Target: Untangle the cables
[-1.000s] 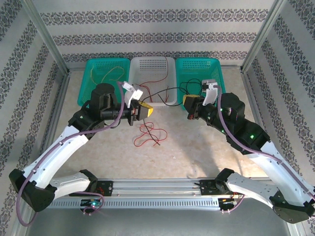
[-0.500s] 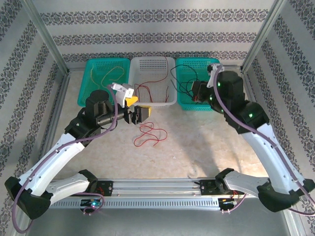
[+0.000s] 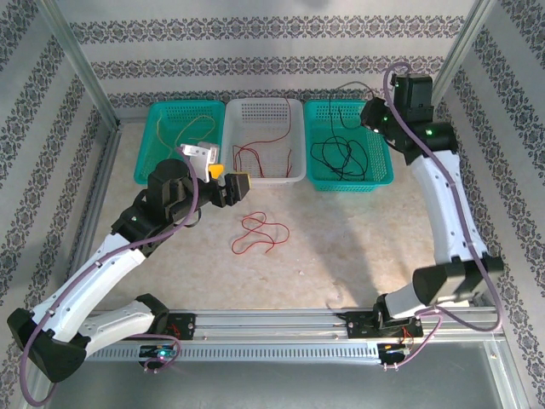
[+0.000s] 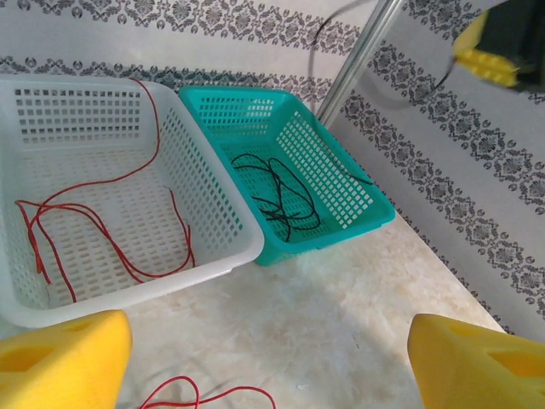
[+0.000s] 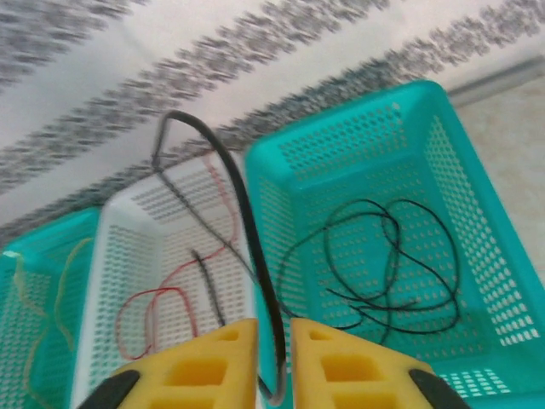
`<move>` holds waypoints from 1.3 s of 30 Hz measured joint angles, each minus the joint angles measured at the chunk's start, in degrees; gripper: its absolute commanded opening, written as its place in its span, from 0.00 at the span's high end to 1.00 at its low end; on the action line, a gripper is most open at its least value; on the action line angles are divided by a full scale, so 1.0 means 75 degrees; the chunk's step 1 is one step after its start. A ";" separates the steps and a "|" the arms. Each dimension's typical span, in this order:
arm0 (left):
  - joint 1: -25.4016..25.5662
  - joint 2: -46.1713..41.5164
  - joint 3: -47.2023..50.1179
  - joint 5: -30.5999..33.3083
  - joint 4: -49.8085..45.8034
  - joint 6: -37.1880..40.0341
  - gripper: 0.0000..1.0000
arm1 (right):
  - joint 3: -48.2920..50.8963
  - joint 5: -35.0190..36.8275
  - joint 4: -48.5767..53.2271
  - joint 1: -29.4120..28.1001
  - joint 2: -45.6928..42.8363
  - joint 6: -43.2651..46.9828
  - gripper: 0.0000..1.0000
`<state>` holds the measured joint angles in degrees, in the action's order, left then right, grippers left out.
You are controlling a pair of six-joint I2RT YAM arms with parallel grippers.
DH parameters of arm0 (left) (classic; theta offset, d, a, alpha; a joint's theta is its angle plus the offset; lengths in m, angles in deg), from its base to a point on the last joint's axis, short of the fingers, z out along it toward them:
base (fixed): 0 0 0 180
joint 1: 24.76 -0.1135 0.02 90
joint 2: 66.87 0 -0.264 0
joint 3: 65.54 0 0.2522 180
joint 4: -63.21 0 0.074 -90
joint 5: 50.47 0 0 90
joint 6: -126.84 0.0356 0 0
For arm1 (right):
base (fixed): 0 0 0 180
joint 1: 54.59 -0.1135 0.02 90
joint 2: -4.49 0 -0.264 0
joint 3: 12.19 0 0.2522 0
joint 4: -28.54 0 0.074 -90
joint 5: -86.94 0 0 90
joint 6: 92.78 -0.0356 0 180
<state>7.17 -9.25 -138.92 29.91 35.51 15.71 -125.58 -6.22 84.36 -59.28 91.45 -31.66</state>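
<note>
Nearest you, a loose red cable (image 3: pixel 260 232) curls on the table (image 3: pixel 341 256) at 5 o'clock from the left gripper (image 3: pixel 228 179), whose jaws gape wide and empty. Farther off at 1 o'clock, the right gripper (image 5: pixel 274 328) hangs over the teal basket (image 3: pixel 379 175). A black cable (image 5: pixel 253 247) threads its barely parted jaws; you cannot tell whether they pinch it.

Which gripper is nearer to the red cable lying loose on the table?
Left. The left gripper hovers just beyond the red cable, slightly to its left; the right gripper is far off, raised above the right teal basket.
</note>
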 measured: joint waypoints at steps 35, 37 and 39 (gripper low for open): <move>0.0000 0.3896 -0.0201 -0.0898 -0.2308 -0.0216 0.36 | 0.6554 0.0321 -0.2180 -0.4549 -0.2209 -0.1606 0.44; 0.0000 0.3917 -0.0201 -0.0892 -0.2363 -0.0216 0.36 | 0.6545 0.0216 -0.2410 -0.4666 -0.1632 -0.1711 0.44; 0.0000 0.3893 -0.0213 -0.0889 -0.2372 -0.0216 0.36 | 0.6478 0.0105 -0.2439 -0.4762 -0.1029 -0.1734 0.45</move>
<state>7.17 19.95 -140.52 23.24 17.72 14.09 -77.00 -5.43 66.07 -95.00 83.73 -44.67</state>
